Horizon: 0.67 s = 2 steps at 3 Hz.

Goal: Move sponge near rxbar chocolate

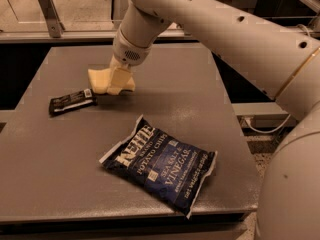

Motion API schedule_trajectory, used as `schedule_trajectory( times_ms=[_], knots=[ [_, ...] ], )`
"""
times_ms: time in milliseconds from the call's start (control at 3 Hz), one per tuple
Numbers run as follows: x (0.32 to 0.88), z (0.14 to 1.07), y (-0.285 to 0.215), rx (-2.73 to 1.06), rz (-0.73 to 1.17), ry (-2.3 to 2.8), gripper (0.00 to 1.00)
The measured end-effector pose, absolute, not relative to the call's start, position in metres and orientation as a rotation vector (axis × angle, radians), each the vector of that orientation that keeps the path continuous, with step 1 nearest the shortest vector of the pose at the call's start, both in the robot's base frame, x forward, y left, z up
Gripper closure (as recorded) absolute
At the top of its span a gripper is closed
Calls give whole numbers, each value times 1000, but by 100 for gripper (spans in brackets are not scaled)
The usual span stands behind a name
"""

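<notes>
A white robot arm's gripper [119, 83] releases the pale yellow sponge [97, 79] low over a grey table [45, 174], just right of the rxbar chocolate [72, 101] (a blue chip bag [160, 168] lies nearer the front).

The tool [119, 81] sits low at the back-middle of the desk [45, 174], releasing the sponge [97, 79] just right of the chocolate bar [72, 101]. Only a thin gap lies between sponge and bar. The chip bag [160, 164] blocks the front right. The arm [225, 34] spans the back right from above. Open desk lies at the front left, and between tool and bag.
</notes>
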State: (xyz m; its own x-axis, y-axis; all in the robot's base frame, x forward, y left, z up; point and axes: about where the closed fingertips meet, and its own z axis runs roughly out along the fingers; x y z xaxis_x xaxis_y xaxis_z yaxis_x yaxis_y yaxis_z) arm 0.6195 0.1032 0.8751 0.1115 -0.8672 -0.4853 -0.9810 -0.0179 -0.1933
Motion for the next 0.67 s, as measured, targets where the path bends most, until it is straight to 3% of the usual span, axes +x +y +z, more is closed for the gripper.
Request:
schedule_trajectory(
  times_ms=[333,667],
  knots=[
    [619,874,104,-1925,318,1791,12],
    [619,872,106,-1928,320,1791,0]
  ],
)
